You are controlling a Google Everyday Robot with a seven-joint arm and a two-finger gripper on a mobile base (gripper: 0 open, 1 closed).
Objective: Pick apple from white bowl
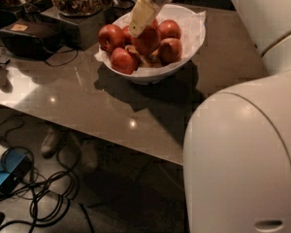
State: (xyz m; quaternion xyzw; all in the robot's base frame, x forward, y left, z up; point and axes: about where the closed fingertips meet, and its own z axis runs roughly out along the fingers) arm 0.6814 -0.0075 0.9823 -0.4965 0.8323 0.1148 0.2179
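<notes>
I see the hand (139,25) low over the white bowl (157,73) on the worktop (102,106); the apple (150,42) lies in the bowl's middle, just below-right of the hand, seemingly touching it; apart or clamped, I cannot tell.

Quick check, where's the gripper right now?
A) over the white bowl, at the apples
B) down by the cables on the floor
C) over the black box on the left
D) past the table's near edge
A: the gripper hangs over the white bowl, overlapping the apple in the middle of the pile.
</notes>
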